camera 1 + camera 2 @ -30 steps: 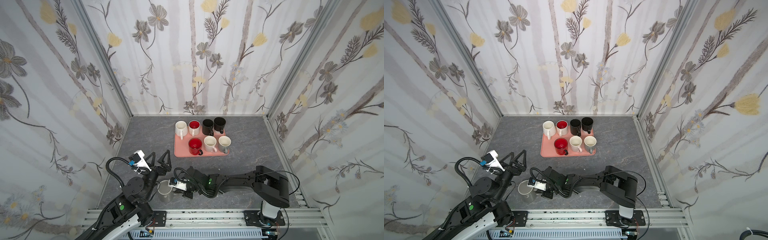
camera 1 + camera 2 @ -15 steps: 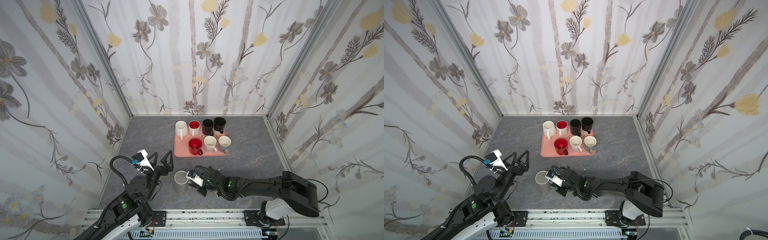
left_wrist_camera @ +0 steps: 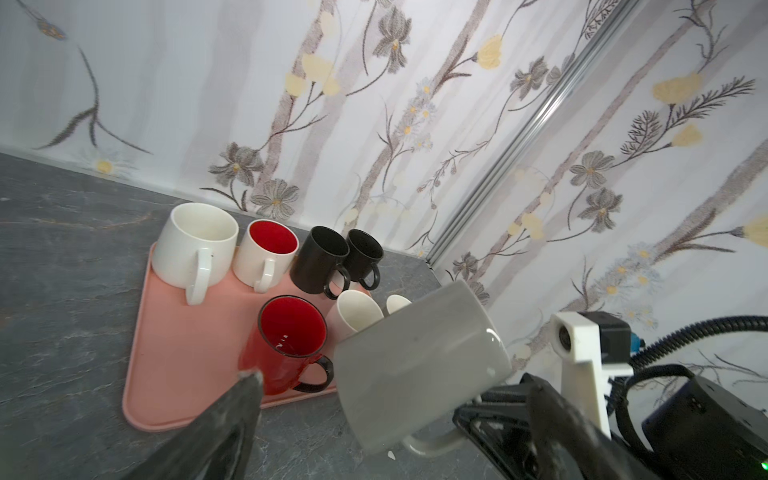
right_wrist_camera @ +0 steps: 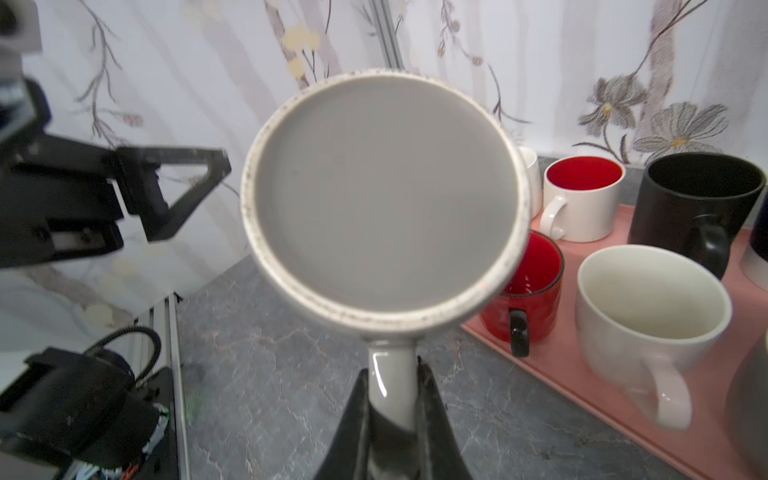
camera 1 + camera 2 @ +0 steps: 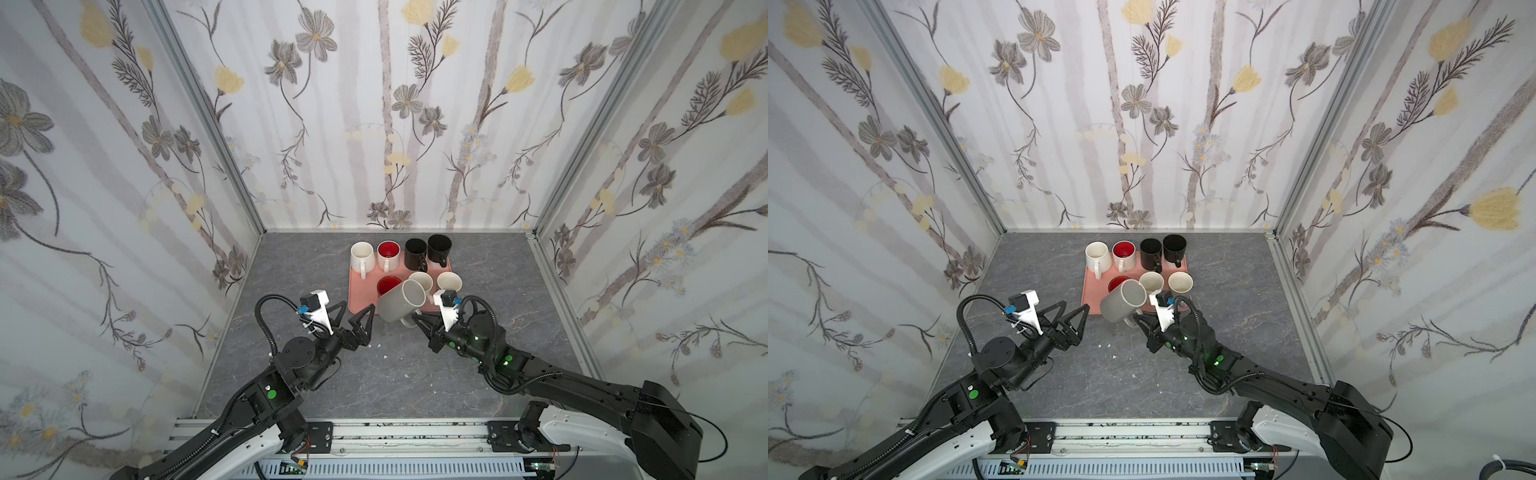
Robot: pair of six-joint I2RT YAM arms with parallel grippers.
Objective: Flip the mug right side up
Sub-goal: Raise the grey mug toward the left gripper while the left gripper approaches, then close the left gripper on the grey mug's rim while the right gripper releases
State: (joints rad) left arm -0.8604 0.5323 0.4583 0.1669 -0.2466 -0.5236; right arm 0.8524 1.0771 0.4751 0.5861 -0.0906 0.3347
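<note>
One mug (image 5: 401, 301) — handle (image 4: 390, 357) clamped in right hand (image 4: 392, 374); left hand (image 5: 357, 306) apart; base (image 4: 382, 195) in wrist and external views.

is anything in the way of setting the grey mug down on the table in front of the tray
Nothing visible. The grey mug hangs by its handle in the right tool over the table by the tray front edge; the open left tool stands beside it, apart.
</note>
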